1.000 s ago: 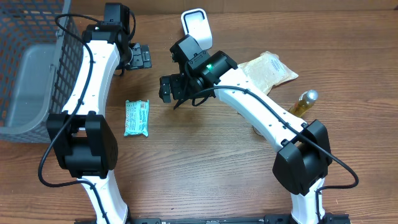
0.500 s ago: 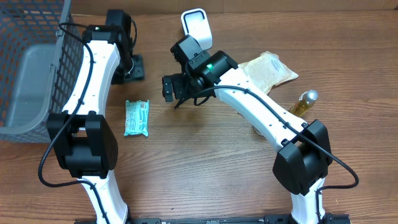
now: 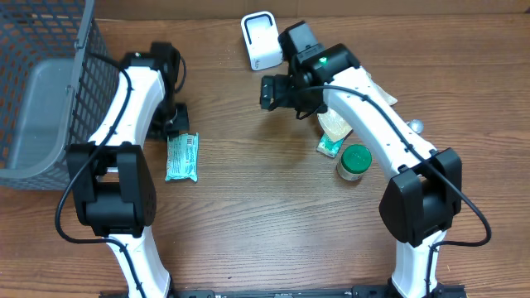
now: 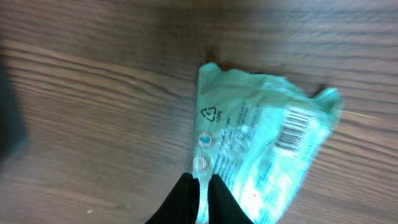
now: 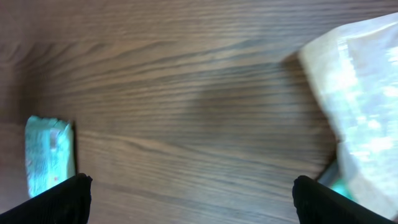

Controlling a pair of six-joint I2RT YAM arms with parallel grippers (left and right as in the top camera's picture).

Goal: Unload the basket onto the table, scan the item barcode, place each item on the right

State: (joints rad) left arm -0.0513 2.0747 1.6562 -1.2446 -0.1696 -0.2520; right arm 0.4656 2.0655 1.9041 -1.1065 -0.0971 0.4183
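The item is a teal snack packet (image 3: 182, 157) lying flat on the wooden table, barcode side up. In the left wrist view the packet (image 4: 261, 149) shows its barcode at the right. My left gripper (image 3: 175, 118) is at the packet's far end, shut. Its fingertips (image 4: 202, 180) sit over the packet's edge with only a sliver of teal between them. I cannot tell whether they pinch the wrapper. The white scanner (image 3: 259, 40) stands at the back centre. Just right of the scanner my right gripper (image 3: 277, 91) hangs open and empty (image 5: 193, 199).
A wire basket (image 3: 50, 33) holding a grey bin fills the far left. Under the right arm lie a clear bag of grains (image 3: 335, 124) (image 5: 360, 93) and a small teal box (image 3: 329, 147). A green-lidded jar (image 3: 354, 161) stands beside them. The right wrist view shows the teal packet (image 5: 48, 155) at left.
The left gripper came toward the near side to the packet's far end and closed from wide open. The right arm swung back and to the right, uncovering the green-lidded jar.
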